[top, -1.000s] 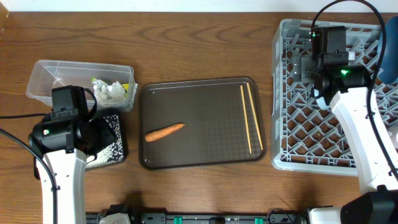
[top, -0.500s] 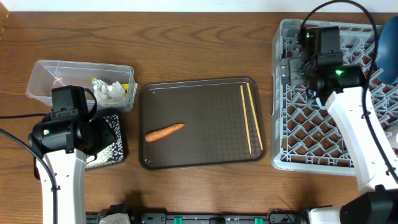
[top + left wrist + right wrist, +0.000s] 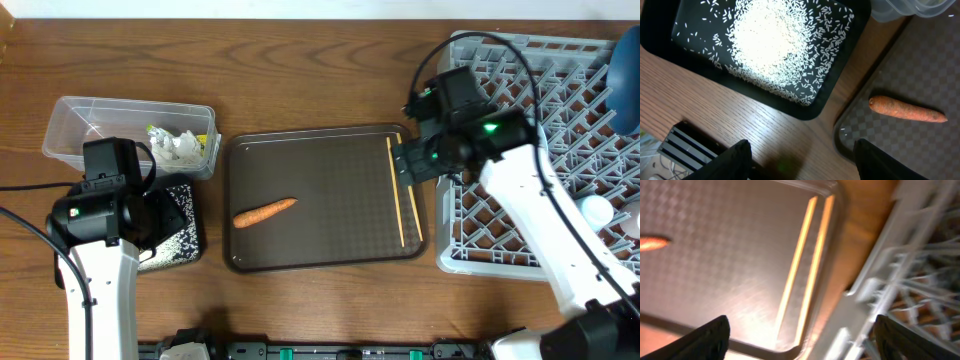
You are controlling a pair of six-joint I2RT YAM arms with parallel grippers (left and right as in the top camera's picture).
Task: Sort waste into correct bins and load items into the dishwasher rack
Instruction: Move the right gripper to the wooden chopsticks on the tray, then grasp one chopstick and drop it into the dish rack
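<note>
Two grippers gaped wide, both empty.
The chopsticks [image 3: 795, 265] lay ahead between the fingers of the right gripper [image 3: 801, 325]; the carrot [image 3: 907, 110] lay past the right-hand finger of the left gripper [image 3: 801, 147], the rice [image 3: 775, 45] ahead, mostly between its fingers.

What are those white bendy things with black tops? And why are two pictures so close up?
They are a robot's left arm and right arm, each ending in a two-finger gripper. One picture looks down from above the table. The other two come from cameras on the wrists, so they look close up. On the table are a brown tray with a carrot and two chopsticks, a clear tub holding crumpled napkins, a black tray of rice, and a big grey dishwasher rack. The left gripper is open near the black tray. The right gripper is open near the chopsticks. Neither holds anything.
</note>
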